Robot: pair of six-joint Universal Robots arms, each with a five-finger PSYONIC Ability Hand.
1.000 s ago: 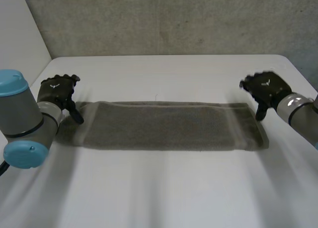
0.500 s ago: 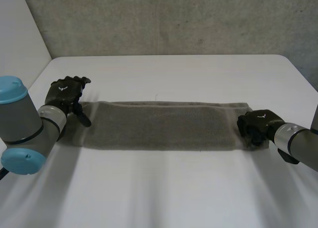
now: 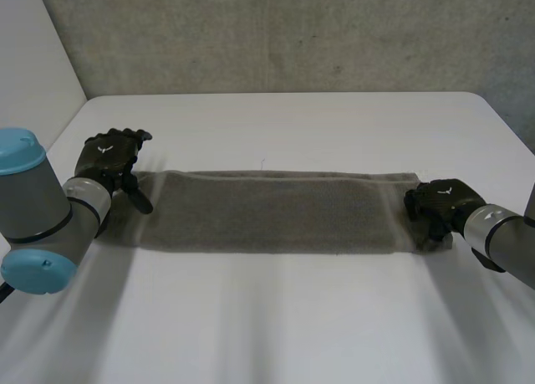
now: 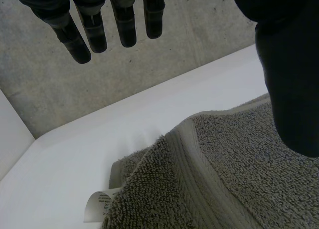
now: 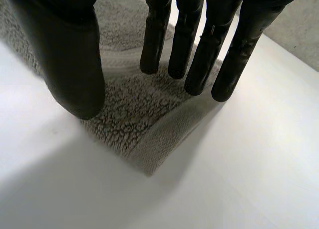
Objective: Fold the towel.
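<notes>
I see the towel point(image 3: 267, 210) lying flat on the white table point(image 3: 276, 317). It is a long grey strip that runs from the left to the right across the middle of the head view. It looks folded into a thin band.

My left hand point(image 3: 107, 156) is at the left end of the towel, at the left side of the head view. In the left wrist view its fingers point(image 4: 124, 24) are straight and spread, up in the air, away from the cloth. Its thumb point(image 4: 294, 89) hangs over the fluffy towel point(image 4: 224, 189), but I cannot tell if it touches. This hand is open and holds nothing. A small white label point(image 4: 97, 204) pokes out from under the towel's corner, on the table below the fingertips.

My right hand point(image 3: 439, 202) is on the right end of the towel, at the right side of the head view. In the right wrist view its fingers point(image 5: 192, 44) are straight and point down at the towel's corner point(image 5: 134, 119). The tips are right at the cloth. The thumb point(image 5: 75, 64) stands apart from the fingers, at the towel's edge. The cloth is between them, and this hand is closing on it. The corner lies flat on the table.
</notes>
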